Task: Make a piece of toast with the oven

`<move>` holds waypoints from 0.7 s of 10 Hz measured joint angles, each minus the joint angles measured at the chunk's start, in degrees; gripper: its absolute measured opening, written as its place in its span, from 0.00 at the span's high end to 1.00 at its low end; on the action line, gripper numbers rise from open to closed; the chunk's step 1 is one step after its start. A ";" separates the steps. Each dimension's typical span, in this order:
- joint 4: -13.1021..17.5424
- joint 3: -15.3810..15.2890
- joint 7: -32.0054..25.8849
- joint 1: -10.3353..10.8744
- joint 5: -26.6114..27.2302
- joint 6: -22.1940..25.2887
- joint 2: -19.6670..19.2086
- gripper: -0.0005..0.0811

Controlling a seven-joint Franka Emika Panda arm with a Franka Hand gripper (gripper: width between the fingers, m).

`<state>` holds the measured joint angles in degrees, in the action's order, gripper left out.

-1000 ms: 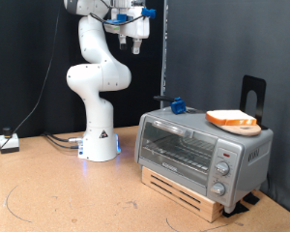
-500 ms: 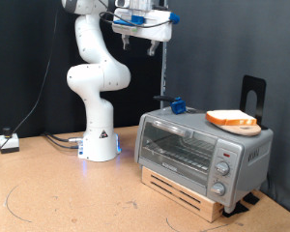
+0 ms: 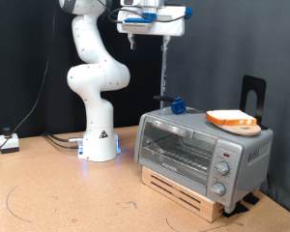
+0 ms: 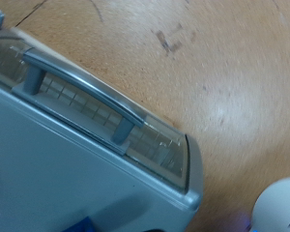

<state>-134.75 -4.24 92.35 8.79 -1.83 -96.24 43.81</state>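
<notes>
The oven (image 3: 201, 152) stands on the wooden table at the exterior view's right, with its glass door shut. The piece of toast (image 3: 232, 119) lies on top of the oven at its right end. My gripper (image 3: 148, 32) is high up near the exterior view's top, well above the oven's left end, and holds nothing that shows. The wrist view looks down on the oven (image 4: 77, 164), its grey handle (image 4: 82, 89) and its shut glass door. No fingers show in the wrist view.
The oven sits on a low wooden slat base (image 3: 188, 192). A small blue object (image 3: 177, 104) rests on the oven's top at the back left. A black stand (image 3: 253, 97) rises behind the toast. The arm's white base (image 3: 99, 145) stands left of the oven.
The hand has swung from beside the arm towards the exterior view's right, and is now above the oven's left end. The oven and the toast have not moved.
</notes>
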 joint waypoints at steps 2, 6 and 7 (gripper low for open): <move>-0.26 0.12 -3.58 0.38 -0.28 -1.09 -0.61 0.01; 0.31 4.90 -27.59 5.68 3.20 -3.15 -1.29 0.01; 0.69 6.13 -33.25 6.99 3.19 -3.74 -2.80 0.01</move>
<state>-134.06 1.89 59.10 15.78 1.35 -99.98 41.02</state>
